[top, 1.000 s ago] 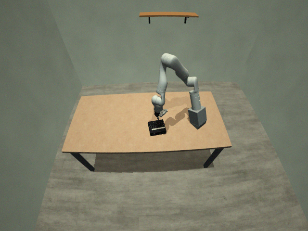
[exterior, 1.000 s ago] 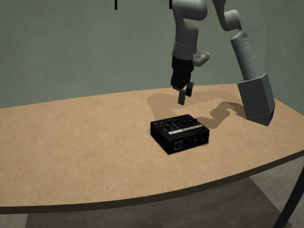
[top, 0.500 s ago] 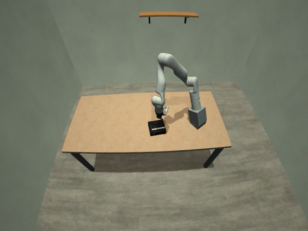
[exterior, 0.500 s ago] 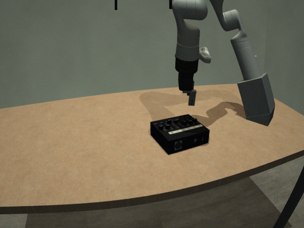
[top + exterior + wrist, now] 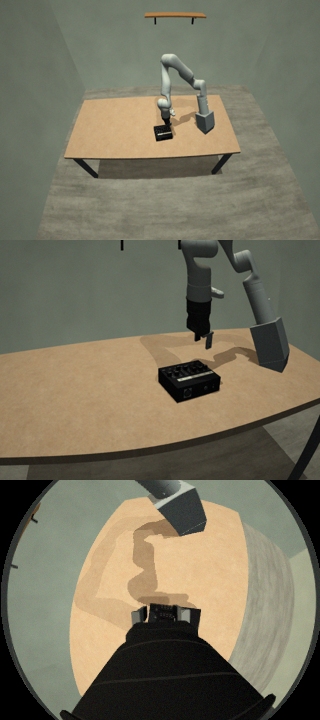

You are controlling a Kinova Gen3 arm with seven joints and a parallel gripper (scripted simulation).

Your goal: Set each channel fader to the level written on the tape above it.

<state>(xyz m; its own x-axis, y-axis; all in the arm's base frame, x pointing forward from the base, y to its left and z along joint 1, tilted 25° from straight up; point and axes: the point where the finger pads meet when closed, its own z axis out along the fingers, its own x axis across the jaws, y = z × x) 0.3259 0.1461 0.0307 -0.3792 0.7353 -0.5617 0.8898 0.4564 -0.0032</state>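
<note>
The black lighting desk (image 5: pixel 189 380) stands on its feet on the table, right of the middle. It also shows in the top view (image 5: pixel 163 133). Its top carries a row of small fader caps (image 5: pixel 186 368) and a pale tape strip (image 5: pixel 195 376); the written levels and cap positions are too small to read. My gripper (image 5: pixel 203 340) is open and empty. It hangs above the desk's far edge, well clear of the faders. In the wrist view the desk shows between the fingertips, partly hidden.
The arm's grey base block (image 5: pixel 269 344) stands on the table to the right of the desk, and shows in the wrist view (image 5: pixel 182 510). A wooden shelf (image 5: pixel 175 15) hangs high on the back wall.
</note>
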